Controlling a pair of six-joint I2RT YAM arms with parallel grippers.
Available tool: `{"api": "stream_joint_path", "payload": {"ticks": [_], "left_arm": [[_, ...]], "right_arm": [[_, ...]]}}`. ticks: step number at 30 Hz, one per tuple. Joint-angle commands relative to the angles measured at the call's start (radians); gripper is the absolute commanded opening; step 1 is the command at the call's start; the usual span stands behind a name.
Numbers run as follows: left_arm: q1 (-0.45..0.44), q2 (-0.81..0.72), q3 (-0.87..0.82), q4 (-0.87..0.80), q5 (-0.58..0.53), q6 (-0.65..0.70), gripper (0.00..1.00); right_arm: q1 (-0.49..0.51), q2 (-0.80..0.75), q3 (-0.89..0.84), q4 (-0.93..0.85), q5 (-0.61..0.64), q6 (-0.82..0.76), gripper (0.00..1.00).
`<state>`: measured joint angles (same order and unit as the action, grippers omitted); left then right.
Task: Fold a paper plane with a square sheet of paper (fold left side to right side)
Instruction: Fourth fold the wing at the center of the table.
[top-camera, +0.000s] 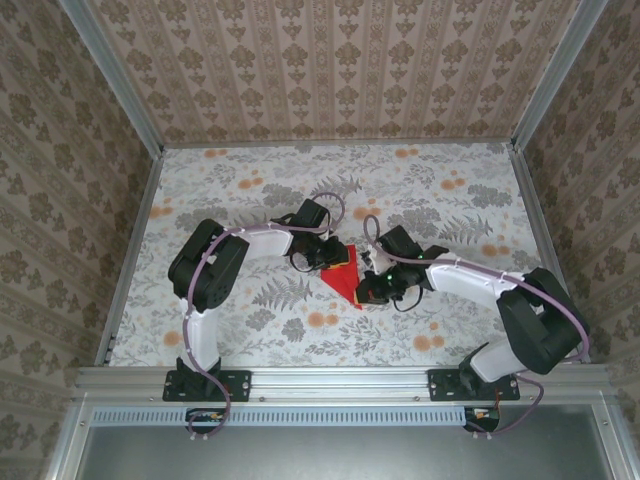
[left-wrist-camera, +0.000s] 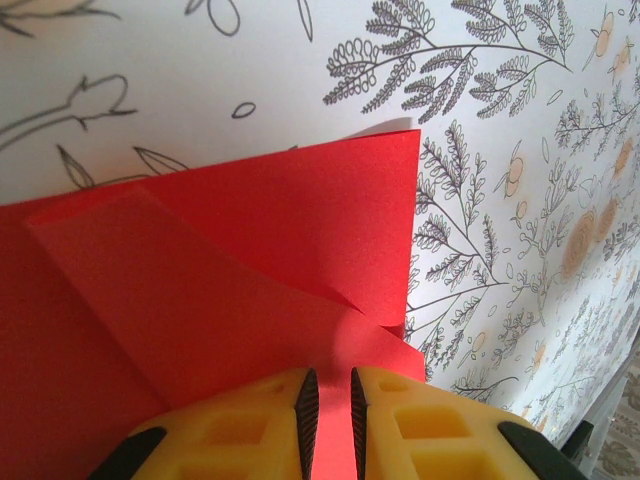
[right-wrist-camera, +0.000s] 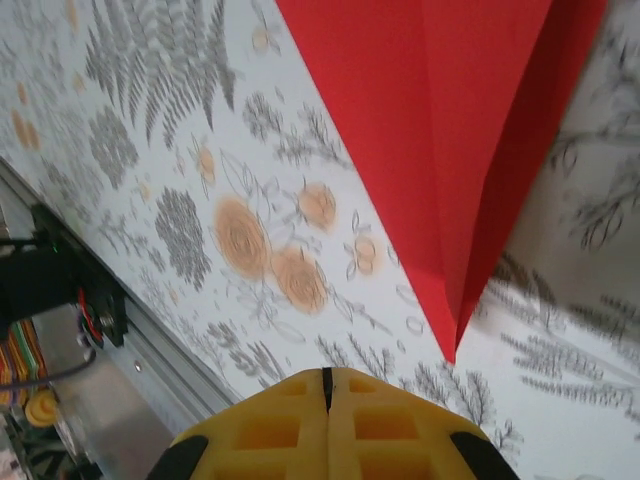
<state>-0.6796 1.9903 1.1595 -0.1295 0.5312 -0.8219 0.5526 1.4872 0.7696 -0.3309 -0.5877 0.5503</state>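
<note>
The left gripper (left-wrist-camera: 328, 415) is at the paper plane's (top-camera: 343, 276) wide end, jaws slightly open, while the right gripper (right-wrist-camera: 326, 400), jaws closed and empty, hovers just beyond its nose.

Even, bright, diffuse light overall; no hard glare in top view. Surface (top-camera: 250, 330) evenly lit, arms cast only faint soft shadows beside the red paper (top-camera: 342, 280). Left wrist view: paper (left-wrist-camera: 250, 270) sharp, saturated; thin dark shadow along its fold edges; cloth pattern right of paper softens toward frame edge. Right wrist view: paper (right-wrist-camera: 450, 130) slightly blurred, soft shadow below its tip; surface print blurry left of paper, bkgd corner dim.
</note>
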Motion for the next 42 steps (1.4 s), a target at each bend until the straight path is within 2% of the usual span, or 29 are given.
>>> {"api": "stream_joint_path", "payload": {"ticks": [1,6,15,21,26,34,42], "left_arm": [[-0.005,0.042,-0.027,-0.090,-0.071,0.014,0.21],[-0.006,0.044,-0.020,-0.090,-0.067,0.012,0.21],[-0.003,0.020,0.008,-0.091,-0.053,0.024,0.23],[0.004,-0.052,0.019,-0.082,-0.061,0.060,0.26],[0.004,-0.131,-0.049,-0.014,-0.059,0.071,0.26],[-0.025,-0.176,-0.157,0.159,0.056,0.065,0.17],[-0.042,-0.113,-0.149,0.154,0.068,0.050,0.11]], "right_arm": [[-0.014,0.070,0.049,0.060,0.049,0.042,0.00],[-0.015,0.183,0.119,0.073,0.064,0.040,0.00],[-0.014,0.270,0.090,0.026,0.115,0.022,0.00],[-0.014,0.306,0.083,-0.036,0.165,0.002,0.00],[-0.014,0.309,0.075,-0.057,0.184,-0.008,0.00],[-0.011,0.330,0.095,-0.072,0.193,-0.016,0.00],[-0.008,0.336,0.100,-0.079,0.195,-0.018,0.00]]}}
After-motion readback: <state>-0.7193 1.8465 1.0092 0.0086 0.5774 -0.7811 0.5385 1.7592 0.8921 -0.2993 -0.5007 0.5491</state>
